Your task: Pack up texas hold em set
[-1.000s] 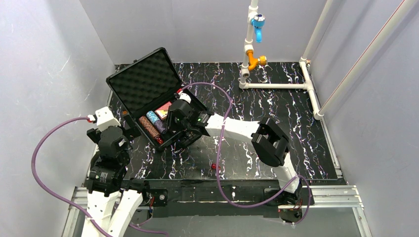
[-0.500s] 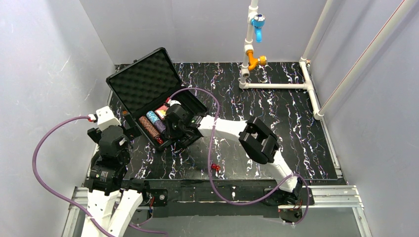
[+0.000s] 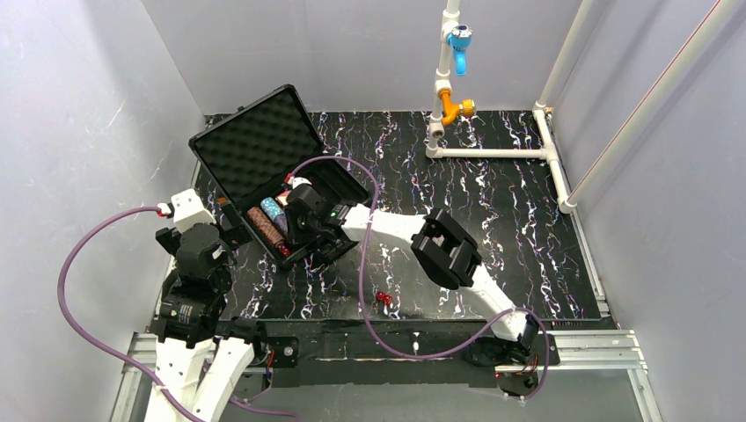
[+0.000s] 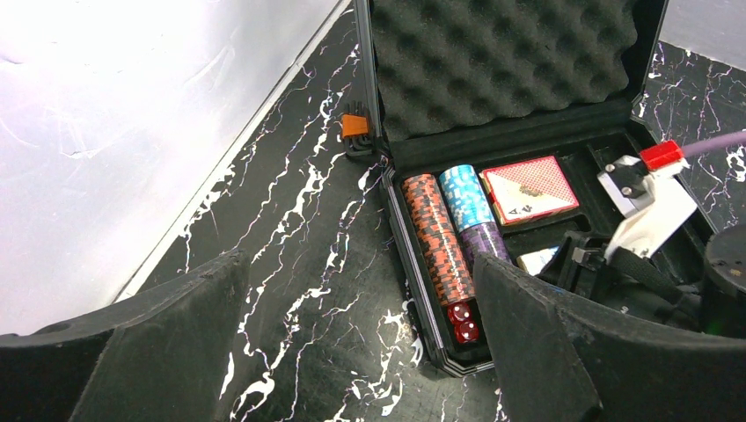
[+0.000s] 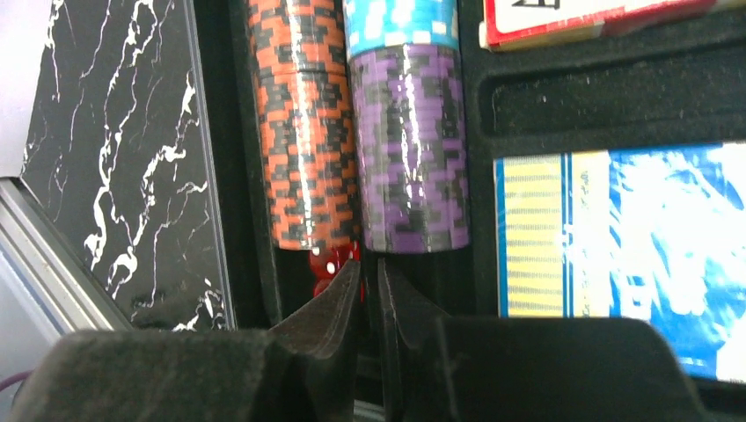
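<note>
Black hard case, seen from above, lying open at about 10 o'clock on the marbled table. Its egg-crate foam lid is raised toward the back-left.

In the tray, the brown chip stack lies along the outer wall. Beside it lie the blue chip stack and the purple chip stack, end to end in the next channel. Small red dice sit at the near end of the brown stack. The red card box lies at 3 o'clock of the blue chips. The blue card box lies at 3 o'clock of the purple chips.

The right gripper reaches into the tray at the near end of the chip channels. Its fingers are drawn almost together, leaving a thin dark slit with nothing visible in it. The dice show just past the left fingertip; whether it touches them cannot be told.

The left gripper hovers at 8 o'clock of the case, fingers spread wide, gripping nothing.

Loose red dice lie at 6 o'clock on the table, well apart from the case. A white pipe frame stands at 1 o'clock.
</note>
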Controlling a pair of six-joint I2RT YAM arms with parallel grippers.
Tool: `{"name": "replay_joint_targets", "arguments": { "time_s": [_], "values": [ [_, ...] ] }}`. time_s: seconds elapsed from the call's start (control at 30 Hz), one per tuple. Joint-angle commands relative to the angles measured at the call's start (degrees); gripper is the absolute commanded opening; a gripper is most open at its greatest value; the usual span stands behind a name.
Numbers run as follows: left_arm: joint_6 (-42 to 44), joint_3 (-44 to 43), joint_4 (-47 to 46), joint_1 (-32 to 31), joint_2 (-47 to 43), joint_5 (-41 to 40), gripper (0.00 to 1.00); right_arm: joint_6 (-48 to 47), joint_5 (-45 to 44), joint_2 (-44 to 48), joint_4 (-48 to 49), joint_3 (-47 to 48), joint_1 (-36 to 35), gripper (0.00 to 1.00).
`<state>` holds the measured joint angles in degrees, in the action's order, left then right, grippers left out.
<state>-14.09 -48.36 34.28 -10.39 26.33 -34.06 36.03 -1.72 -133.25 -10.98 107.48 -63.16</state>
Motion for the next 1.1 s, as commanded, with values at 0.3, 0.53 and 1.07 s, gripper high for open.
{"name": "replay_joint_targets", "arguments": {
  "time_s": [0.3, 0.53, 1.07],
  "values": [
    [0.6, 0.6, -1.5, 0.0, 0.7, -0.7, 0.97, -3.3, -0.1, -5.1, -1.8, 11.0, 1.1, 0.2],
    [0.8, 0.7, -1.6, 0.1, 0.7, -0.6, 0.97, -6.0, 1.3, 1.5, -2.2, 6.3, 1.1, 0.26],
    [0.9, 0.7, -1.7, 0.0, 1.0, -0.3, 0.96, -16.9, -7.8, 26.6, -4.6, -9.3, 1.1, 0.63]
  ]
}}
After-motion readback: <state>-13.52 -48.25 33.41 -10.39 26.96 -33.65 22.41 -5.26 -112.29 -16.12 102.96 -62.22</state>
